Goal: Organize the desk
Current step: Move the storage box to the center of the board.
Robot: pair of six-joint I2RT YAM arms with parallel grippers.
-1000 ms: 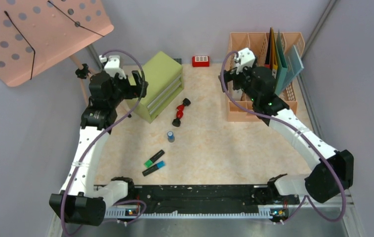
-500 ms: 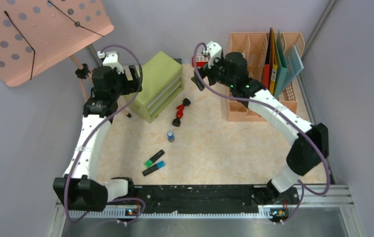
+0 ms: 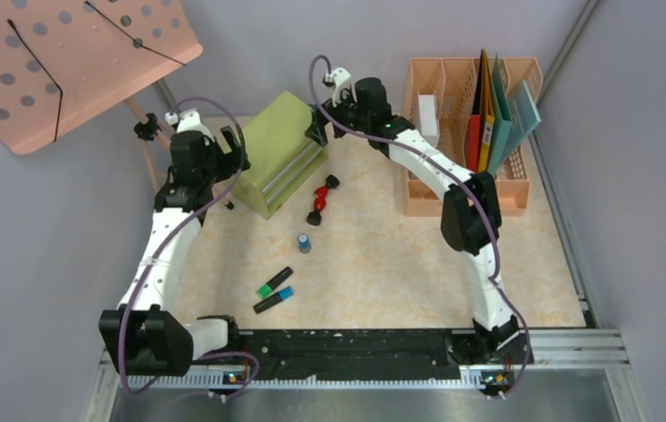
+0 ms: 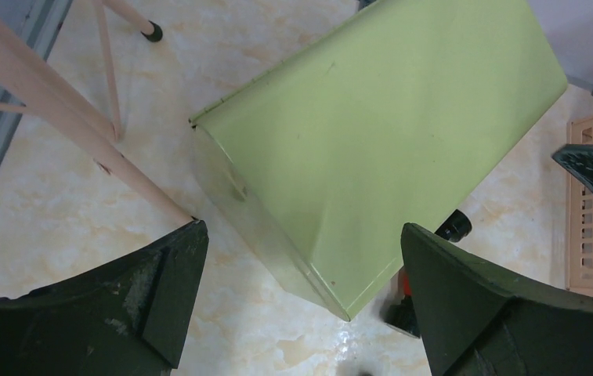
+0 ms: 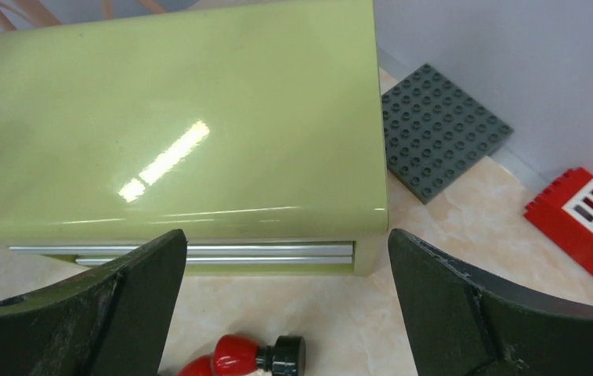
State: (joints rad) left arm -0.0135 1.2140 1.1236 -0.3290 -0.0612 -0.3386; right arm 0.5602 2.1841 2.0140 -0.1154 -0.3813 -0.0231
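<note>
Grey walls close in on three sides of the desk (image 3: pixel 382 264), a beige marbled top that fills the centre of the overhead frame down to the black front rail. Both arms reach toward the upper middle, where a green drawer cabinet (image 3: pixel 287 149) stands. The left gripper (image 4: pixel 301 243) hangs over its plain end and the right gripper (image 5: pixel 285 243) above its drawer front, each with fingers spread wide and empty.

The desk looks rigid, fixed and smooth. It offers nothing to grasp, and small items would likely slide or roll on it, so any hold belongs on the loose pieces: two highlighters (image 3: pixel 274 291), a blue-capped bottle (image 3: pixel 304 242) and a red-and-black piece (image 3: pixel 320 200).

Only the right wrist view reveals a grey studded plate (image 5: pixel 443 129) and a red brick (image 5: pixel 583 227) by the wall. The left wrist view brings the peach stand legs (image 4: pixel 81 133) close beside the cabinet. The overhead takes in the peach organiser (image 3: pixel 465 202) at upper right.
</note>
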